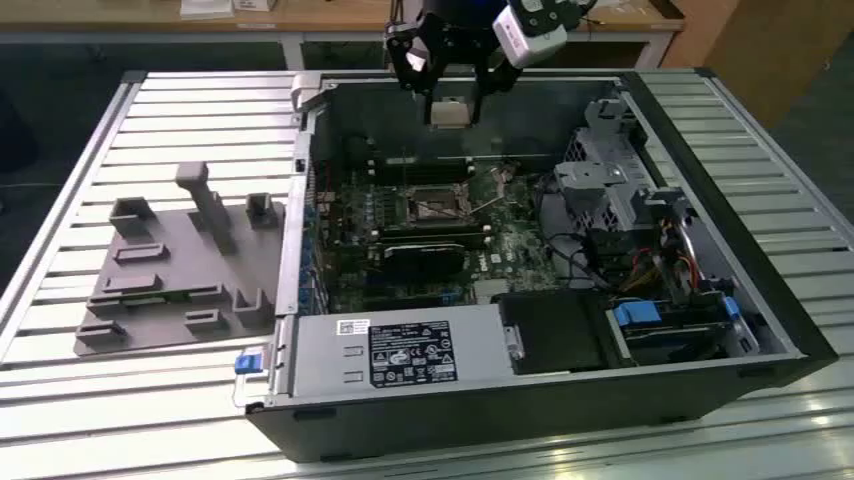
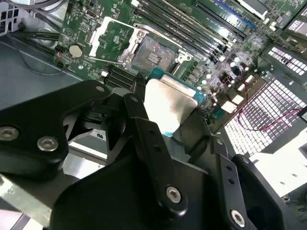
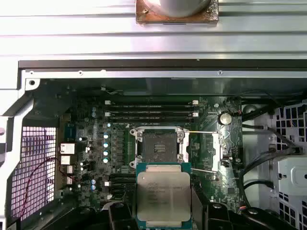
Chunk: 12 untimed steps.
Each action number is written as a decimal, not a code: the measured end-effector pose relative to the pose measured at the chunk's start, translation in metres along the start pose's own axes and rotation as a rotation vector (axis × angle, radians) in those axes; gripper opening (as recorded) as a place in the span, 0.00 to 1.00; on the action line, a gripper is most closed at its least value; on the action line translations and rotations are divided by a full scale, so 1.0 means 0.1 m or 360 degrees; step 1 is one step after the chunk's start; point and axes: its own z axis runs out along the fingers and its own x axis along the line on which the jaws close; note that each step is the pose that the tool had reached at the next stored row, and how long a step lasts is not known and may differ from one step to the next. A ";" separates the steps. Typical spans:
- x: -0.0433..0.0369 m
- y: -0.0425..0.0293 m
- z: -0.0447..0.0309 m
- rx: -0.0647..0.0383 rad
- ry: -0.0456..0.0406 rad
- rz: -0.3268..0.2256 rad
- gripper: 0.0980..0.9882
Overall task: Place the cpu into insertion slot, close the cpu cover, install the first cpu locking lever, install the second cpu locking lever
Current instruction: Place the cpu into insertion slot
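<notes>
My gripper (image 1: 451,98) hangs over the motherboard in the open computer case, shut on the cpu (image 1: 451,112), a small square chip with a silvery top. Both wrist views show the cpu (image 3: 164,194) (image 2: 170,103) flat between the black fingers (image 3: 213,213), above the motherboard. The insertion slot (image 3: 158,146) (image 2: 151,55) (image 1: 434,205) lies uncovered below and a little ahead of the chip, with a dark centre and a metal rim. The cpu cover (image 3: 216,148) (image 2: 108,36) is swung open beside the slot. Two thin lever wires (image 3: 201,132) stick out near it.
The case walls (image 1: 300,200) ring the motherboard. Long memory slots (image 3: 151,112) run beyond the socket. A black block (image 1: 427,258), a power supply (image 1: 400,350) and a drive cage with cables (image 1: 627,200) fill the case. A grey fixture plate (image 1: 174,270) lies on the slatted table.
</notes>
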 end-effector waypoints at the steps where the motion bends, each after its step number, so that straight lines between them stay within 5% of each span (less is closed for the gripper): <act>1: 0.000 0.000 0.000 0.0000 0.0000 0.0000 0.49; 12: 0.000 0.000 0.000 0.0000 0.0000 0.0000 0.49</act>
